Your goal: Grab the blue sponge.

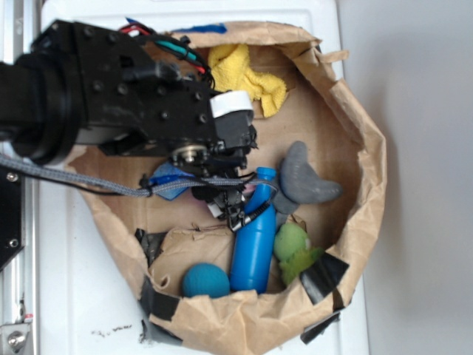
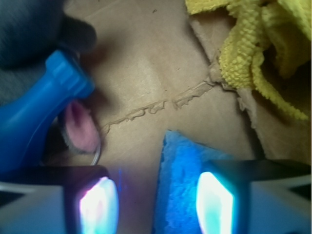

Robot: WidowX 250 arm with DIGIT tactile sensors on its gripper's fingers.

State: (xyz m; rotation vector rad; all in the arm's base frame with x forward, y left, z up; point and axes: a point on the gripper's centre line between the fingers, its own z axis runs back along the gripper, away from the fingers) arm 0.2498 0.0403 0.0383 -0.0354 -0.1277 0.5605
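Note:
The blue sponge [image 2: 180,185] lies flat on the brown paper, and its corner reaches up between my fingers in the wrist view. It sits close against the right pad [image 2: 214,204], with bare paper between it and the left pad [image 2: 97,207]. My gripper [image 2: 156,207] is open and holds nothing. In the exterior view the arm covers most of the sponge [image 1: 168,177], and only a light blue patch shows beside the cable. The gripper [image 1: 228,203] hangs low over the bag floor there, right beside the neck of the bottle.
A glossy blue bottle [image 1: 255,237] [image 2: 34,122] lies just ahead of the left finger in the wrist view, with a pink round thing [image 2: 80,129] by its cap. A yellow cloth [image 1: 247,74] [image 2: 258,48], a grey object [image 1: 307,181], a green toy [image 1: 294,248] and a teal ball [image 1: 205,281] lie within the paper bag's walls [image 1: 366,148].

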